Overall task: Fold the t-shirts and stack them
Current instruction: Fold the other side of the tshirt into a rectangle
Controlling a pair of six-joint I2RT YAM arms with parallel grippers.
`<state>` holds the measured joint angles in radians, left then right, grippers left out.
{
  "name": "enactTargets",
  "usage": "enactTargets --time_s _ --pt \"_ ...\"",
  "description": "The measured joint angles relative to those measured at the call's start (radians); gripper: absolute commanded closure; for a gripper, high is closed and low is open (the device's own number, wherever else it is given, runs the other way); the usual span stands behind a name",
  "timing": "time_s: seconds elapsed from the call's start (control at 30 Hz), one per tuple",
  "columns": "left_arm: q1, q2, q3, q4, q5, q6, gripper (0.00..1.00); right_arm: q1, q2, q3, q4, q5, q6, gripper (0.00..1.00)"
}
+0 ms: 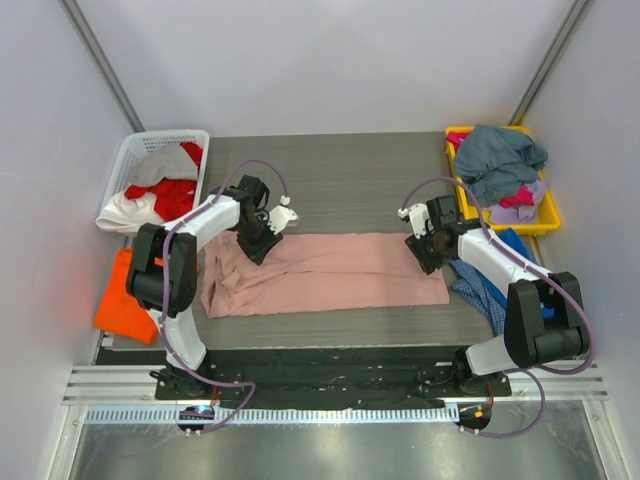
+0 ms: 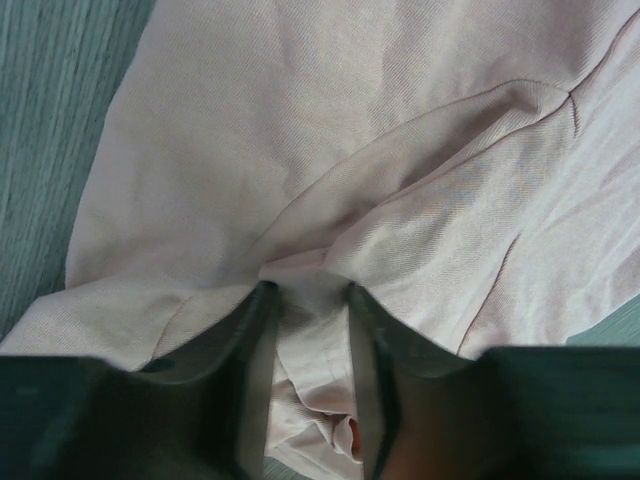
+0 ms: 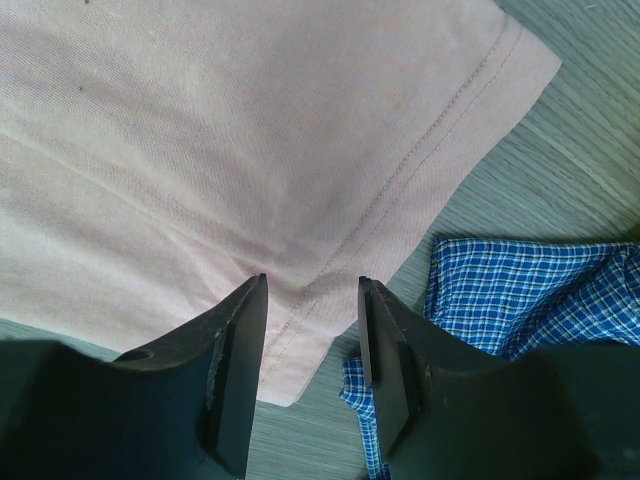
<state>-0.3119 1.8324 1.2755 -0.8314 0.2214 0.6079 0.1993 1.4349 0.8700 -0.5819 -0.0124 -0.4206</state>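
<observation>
A dusty-pink t-shirt point(image 1: 330, 270) lies folded into a long strip across the dark table point(image 1: 340, 175). My left gripper point(image 1: 262, 245) is down on its left end, near the top edge. In the left wrist view the pink fabric point(image 2: 300, 120) is bunched into a ridge between the partly open jaws of that gripper point(image 2: 308, 290). My right gripper point(image 1: 425, 252) is at the strip's right end. It point(image 3: 312, 282) stands open over the stitched hem corner of the pink t-shirt point(image 3: 200, 130). A bright orange t-shirt point(image 1: 120, 305) lies at the table's left edge.
A white basket point(image 1: 135, 160) at the back left holds red and white shirts point(image 1: 165, 195). A yellow bin point(image 1: 548, 215) at the back right holds a grey-teal shirt point(image 1: 500, 155) on others. Blue checked cloth point(image 1: 490, 280) point(image 3: 520, 290) lies right beside the pink hem.
</observation>
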Motion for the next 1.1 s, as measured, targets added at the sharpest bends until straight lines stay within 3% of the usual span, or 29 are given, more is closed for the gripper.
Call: enactTargets --time_s 0.13,0.23,0.53,0.9,1.1 --pt "0.000 0.000 0.000 0.000 0.000 0.001 0.87 0.000 0.000 -0.001 0.000 0.000 0.000 0.52" --pt "0.000 0.000 0.000 0.000 0.000 0.001 0.90 0.000 0.000 -0.001 0.000 0.000 0.000 0.52" --pt "0.000 -0.023 -0.001 -0.010 -0.001 -0.003 0.87 0.000 0.000 -0.001 0.000 0.000 0.000 0.52" --pt "-0.012 -0.214 -0.039 -0.056 -0.003 -0.028 0.83 0.000 0.000 -0.001 0.000 -0.001 0.001 0.52" --pt "-0.072 -0.278 -0.101 -0.087 -0.006 -0.052 0.82 0.003 0.000 -0.001 -0.002 -0.001 0.001 0.52"
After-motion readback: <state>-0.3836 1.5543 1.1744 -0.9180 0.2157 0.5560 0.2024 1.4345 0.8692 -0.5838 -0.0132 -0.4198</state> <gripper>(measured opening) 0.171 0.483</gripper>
